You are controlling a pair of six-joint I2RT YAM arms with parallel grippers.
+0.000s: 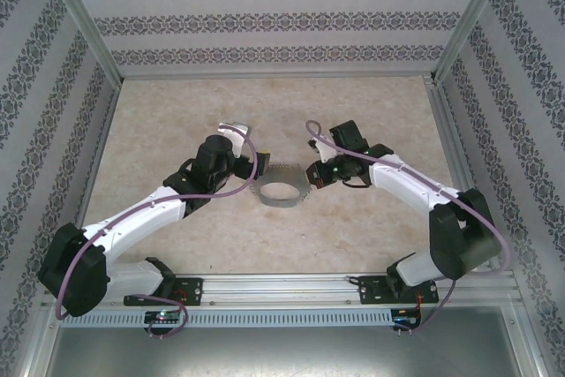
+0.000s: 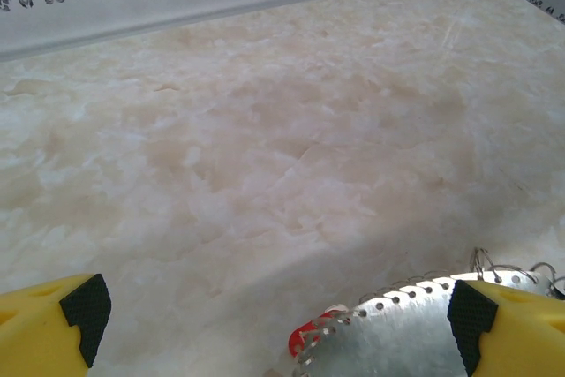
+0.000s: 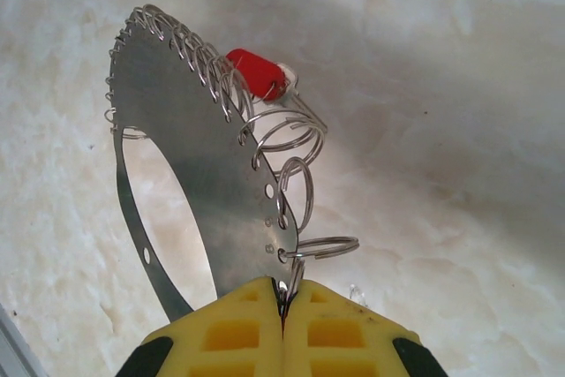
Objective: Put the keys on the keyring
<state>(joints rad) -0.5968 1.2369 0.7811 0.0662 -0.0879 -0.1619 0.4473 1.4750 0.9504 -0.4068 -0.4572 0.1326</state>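
The keyring (image 3: pixel 190 143) is a flat silver hoop with holes along its rim and several small wire rings hanging from them. It is held up off the table, tilted, over the table's middle (image 1: pixel 279 205). My right gripper (image 3: pixel 284 296) is shut on the hoop's near rim, by one of the wire rings. The keys show as one small red-headed key (image 3: pixel 258 73) at the hoop's far rim among the wire rings. My left gripper (image 2: pixel 278 311) is open wide, with the hoop (image 2: pixel 410 333) next to its right finger (image 2: pixel 512 328) and the red key (image 2: pixel 309 331) between the fingers, untouched.
The marble-patterned tabletop (image 1: pixel 177 121) is walled by patterned panels at the back and both sides. A metal rail (image 1: pixel 282 287) runs along the near edge, where both arm bases are bolted.
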